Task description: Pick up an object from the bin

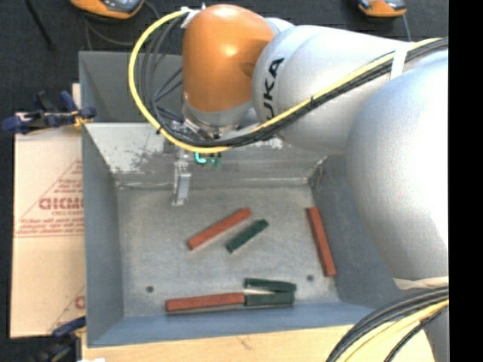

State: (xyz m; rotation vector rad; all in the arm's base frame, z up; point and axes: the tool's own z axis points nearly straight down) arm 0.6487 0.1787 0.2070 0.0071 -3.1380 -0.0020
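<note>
While the gripper (179, 194) hangs low over the far-left part of the bin (101, 232), close to the far wall, nothing shows in its grasp; whether the jaws stand apart or together cannot be told. Nearest thing: a red-brown bar (219, 229), flat on the floor near the middle. It is slim and straight-edged, with its long axis on a diagonal from near-left to far-right. Just beside it on the right lies a shorter dark green bar (247, 235), on much the same diagonal. A second red-brown bar (321, 241) lies along the right wall, long axis running far to near. By the near wall a third red-brown bar (205, 302) lies left to right, with a dark green piece (269, 292) at its right end.
</note>
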